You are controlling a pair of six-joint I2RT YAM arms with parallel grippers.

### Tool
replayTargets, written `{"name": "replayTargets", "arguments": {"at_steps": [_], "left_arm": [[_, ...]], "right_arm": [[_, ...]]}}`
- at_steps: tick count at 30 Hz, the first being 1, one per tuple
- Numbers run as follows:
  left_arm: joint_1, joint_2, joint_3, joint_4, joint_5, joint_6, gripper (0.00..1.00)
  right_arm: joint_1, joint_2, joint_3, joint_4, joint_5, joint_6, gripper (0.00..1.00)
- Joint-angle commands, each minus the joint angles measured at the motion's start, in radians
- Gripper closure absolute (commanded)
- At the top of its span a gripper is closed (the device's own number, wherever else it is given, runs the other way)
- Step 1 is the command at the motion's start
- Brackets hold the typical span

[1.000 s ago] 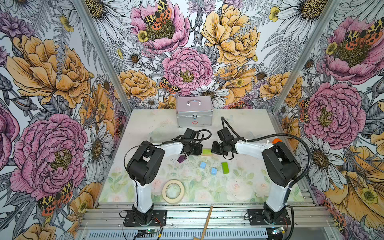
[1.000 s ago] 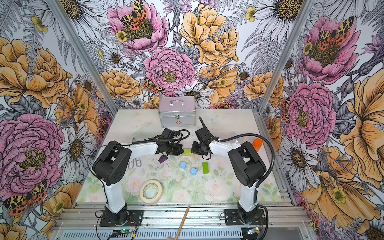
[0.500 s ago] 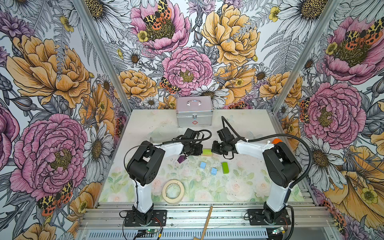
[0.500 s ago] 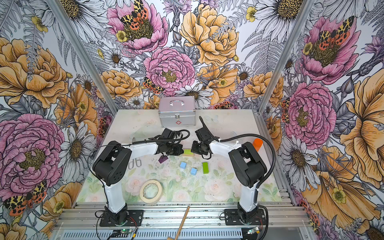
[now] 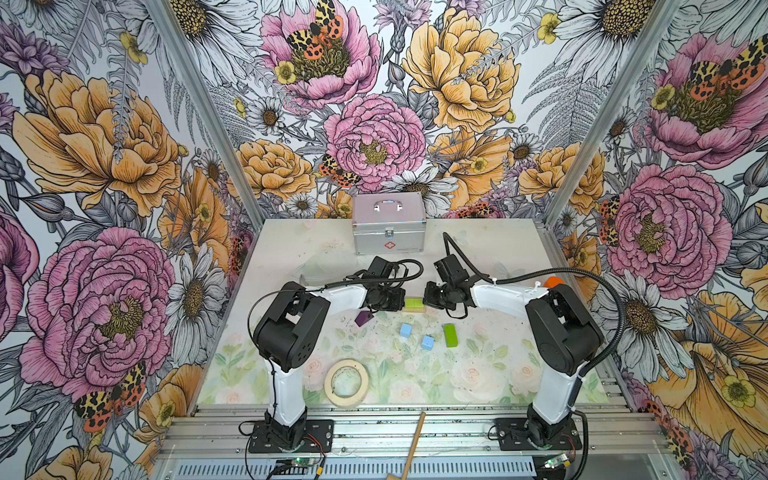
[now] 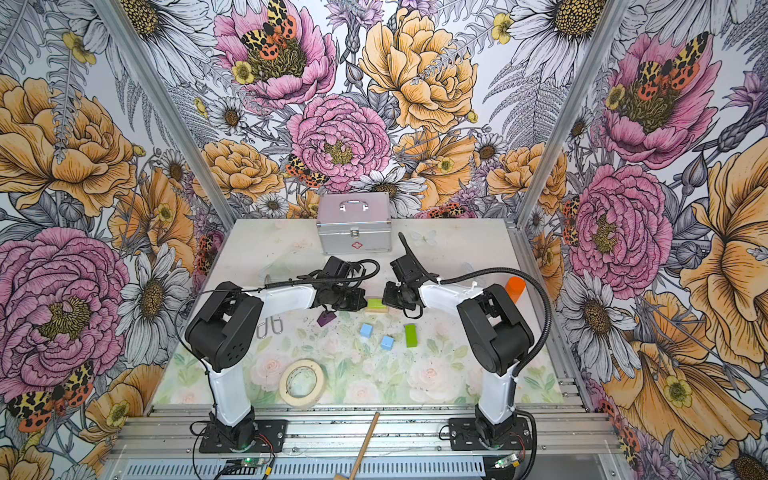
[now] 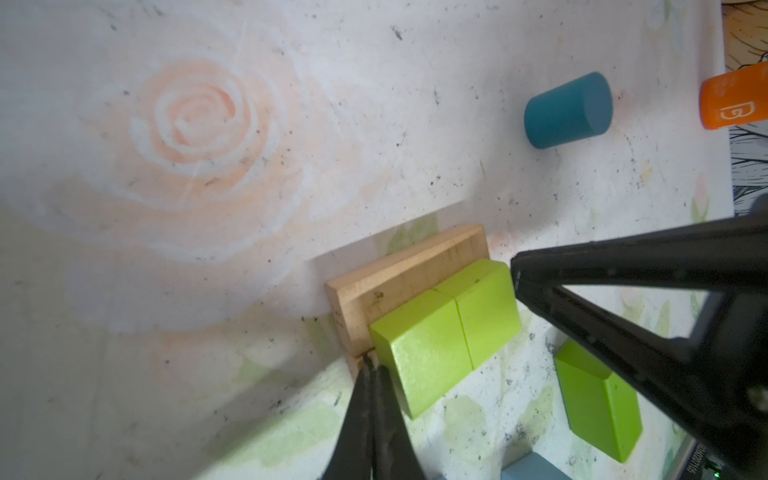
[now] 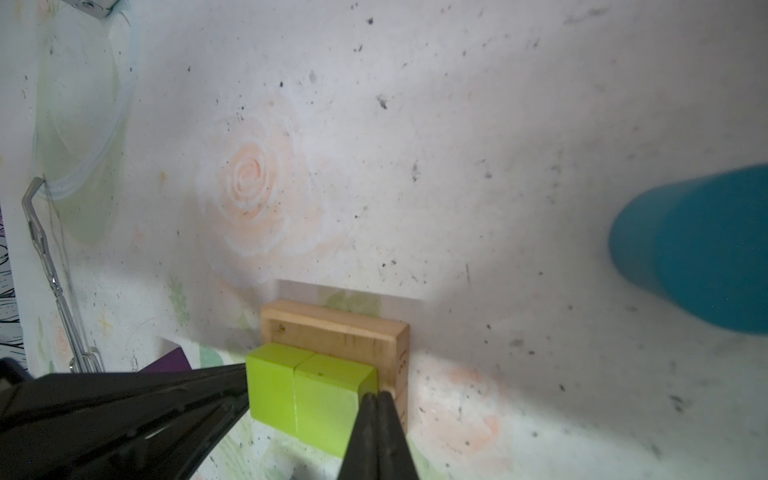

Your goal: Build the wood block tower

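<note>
**Where your two arms meet, the green pair [image 5: 414, 304] sits between shut tips**

If you look in both top views, you find the left gripper [image 5: 402, 300] and the right gripper [image 5: 425, 296] facing each other at the middle of the table [image 5: 291, 257], with the two lime blocks between them. Each gripper has its fingers pressed together and carries nothing.

Only the wrist views tell you more. Each closed tip touches one end of the pair, and the pair touches a tan bar [image 7: 407, 272] alongside it (one bar or two, I cannot tell). The teal cylinder [image 7: 567, 116] also appears only there, well apart from the pair and near the orange container [image 7: 735, 99]. In both top views the right arm covers it.

From above you get the loose pieces. The purple roof block [image 5: 363, 318] is just beside the left gripper. The light-blue cubes [image 5: 406, 330] and a third green block [image 5: 450, 335] lie flat, apart from each other. A tape roll [image 5: 346, 382] lies nearer the front. Metal tweezers [image 6: 269, 326] show in a top view beside the left arm.
</note>
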Motion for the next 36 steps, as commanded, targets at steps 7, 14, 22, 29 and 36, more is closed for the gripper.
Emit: {"name": "replayTargets", "arguments": {"at_steps": [7, 14, 22, 29, 36], "left_arm": [[0.014, -0.053, 0.027, -0.007, -0.04, 0.011, 1.0], [0.02, -0.075, 0.022, -0.007, -0.06, 0.008, 1.0], [0.026, -0.14, 0.01, -0.007, -0.076, 0.006, 1.0], [0.028, -0.145, 0.006, -0.007, -0.077, 0.006, 1.0], [0.03, -0.146, 0.004, -0.007, -0.076, 0.006, 1.0]], "right_arm": [[0.005, -0.041, -0.023, 0.008, 0.012, 0.015, 1.0], [0.008, -0.039, -0.02, 0.008, 0.011, 0.014, 1.0], [0.014, -0.033, -0.015, 0.008, 0.007, 0.017, 1.0], [0.015, -0.031, -0.016, 0.009, 0.007, 0.02, 1.0], [0.016, -0.031, -0.018, 0.008, 0.006, 0.021, 1.0]]}}
